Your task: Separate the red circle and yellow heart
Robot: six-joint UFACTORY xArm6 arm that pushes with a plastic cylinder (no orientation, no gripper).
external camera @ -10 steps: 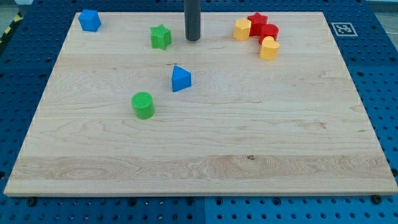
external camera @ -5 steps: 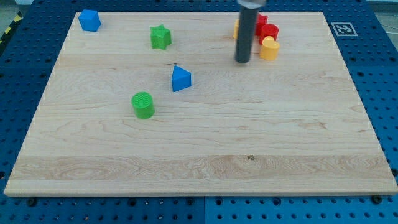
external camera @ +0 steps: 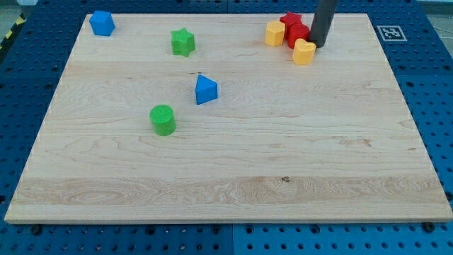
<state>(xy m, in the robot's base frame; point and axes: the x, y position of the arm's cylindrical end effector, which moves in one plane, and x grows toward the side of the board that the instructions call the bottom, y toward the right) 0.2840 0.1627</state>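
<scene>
The red circle (external camera: 298, 36) sits near the view's top right, tight among other blocks. The yellow heart (external camera: 304, 52) lies just below it and touches it. My tip (external camera: 318, 45) stands against the right side of the red circle and just up and right of the yellow heart. The rod hides part of the circle's right edge.
A red star (external camera: 290, 20) touches the circle from above and a yellow hexagon-like block (external camera: 275, 32) sits at its left. A green star (external camera: 182, 42), a blue triangle (external camera: 206, 89), a green cylinder (external camera: 163, 119) and a blue block (external camera: 102, 23) lie further left.
My tip swept from the top middle down past the cluster's left, then round to its right side. The red circle and yellow heart have shifted slightly left.
</scene>
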